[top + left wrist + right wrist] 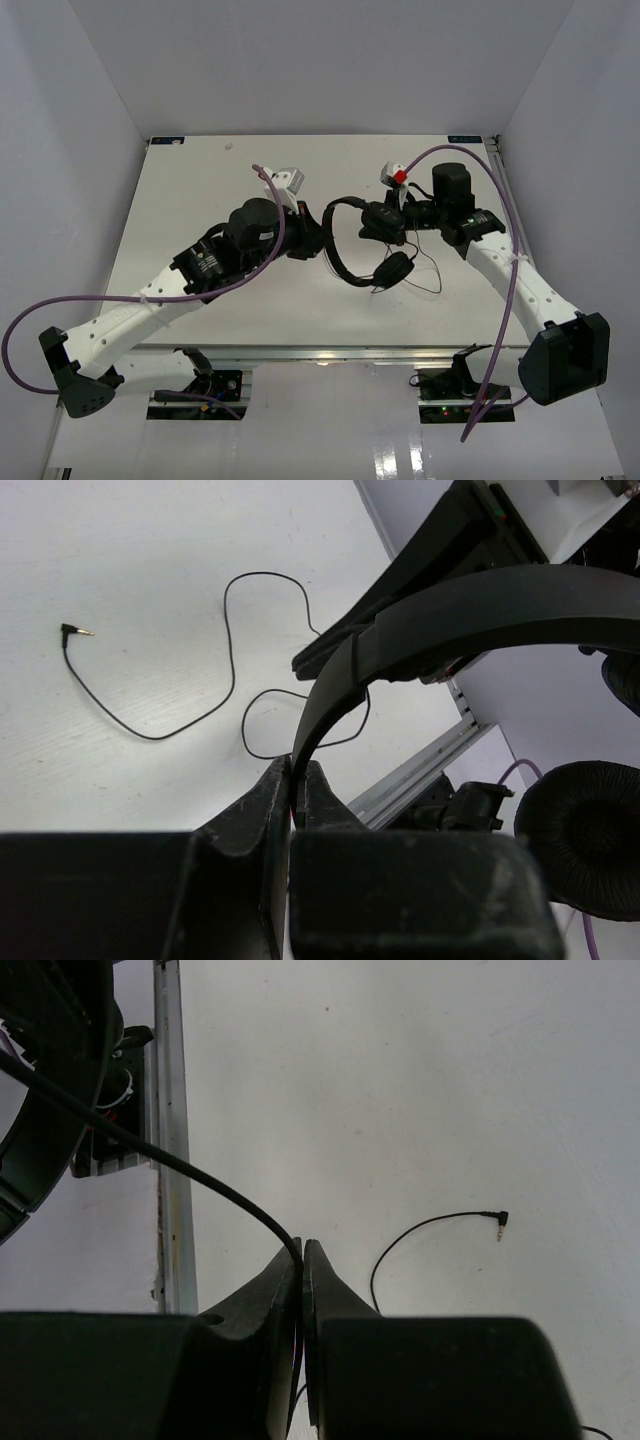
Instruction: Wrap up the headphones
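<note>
**White bench [200, 200] inside white walls [320, 60]: top view with two wrist views.** The headphones [336, 262] sit just to 3 o'clock of the bench centre. They are carried between the two arms and, judging by the wrist views, are clear of the surface.

The left hand [322, 240] is closed tight on the headband [480, 605], its fingertips [270, 800] pinching the thin band edge-on. One earcup [585, 840] hangs at 4 o'clock in that view. The right hand [398, 215], at 2 o'clock of the headband, is closed on the cord [150, 1150], which runs off toward 10 o'clock from its fingertips [318, 1275]. Loose cord lies on the bench and ends in the plug [500, 1218], at 3 o'clock in the right wrist view.

*Step in hand (judged):* winding is not yet begun, or barely so. To do it well, the left hand should act as a fixed anchor. The right hand should lead the cord round the headband in even, lightly tensioned turns, regripping further along as slack is used, so the trailing plug does not snag.

*Not resolved:*
- where the cord leaves the earcup;
- whether any turn already lies on the band;
- the plug, too small to find in the top view.

The hand bodies fill the lower part of both wrist views.
</note>
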